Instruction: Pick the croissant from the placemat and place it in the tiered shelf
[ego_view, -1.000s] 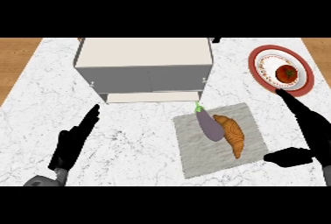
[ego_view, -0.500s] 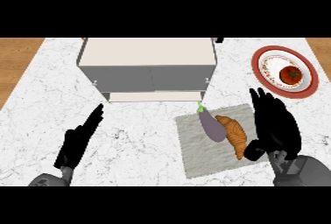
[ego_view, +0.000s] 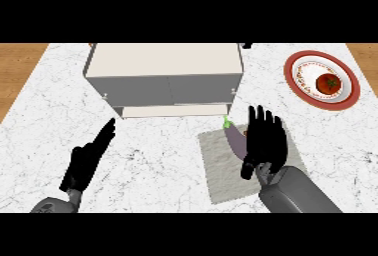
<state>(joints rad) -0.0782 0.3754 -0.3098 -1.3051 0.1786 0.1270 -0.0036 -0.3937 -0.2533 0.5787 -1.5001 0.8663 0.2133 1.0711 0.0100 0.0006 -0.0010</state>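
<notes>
Right hand poised over the hidden croissant

The black left hand (ego_view: 87, 162) rests open, fingers straight; the purple eggplant (ego_view: 235, 139) lies on the grey cloth placemat (ego_view: 218, 175) and could be caught instead; the black right hand (ego_view: 263, 141), fingers spread, hides the croissant, so its axis cannot be told.

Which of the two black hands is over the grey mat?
The right hand, fingers straight, is spread over the placemat beside the purple eggplant. The left hand is over bare marble counter instead.
</notes>
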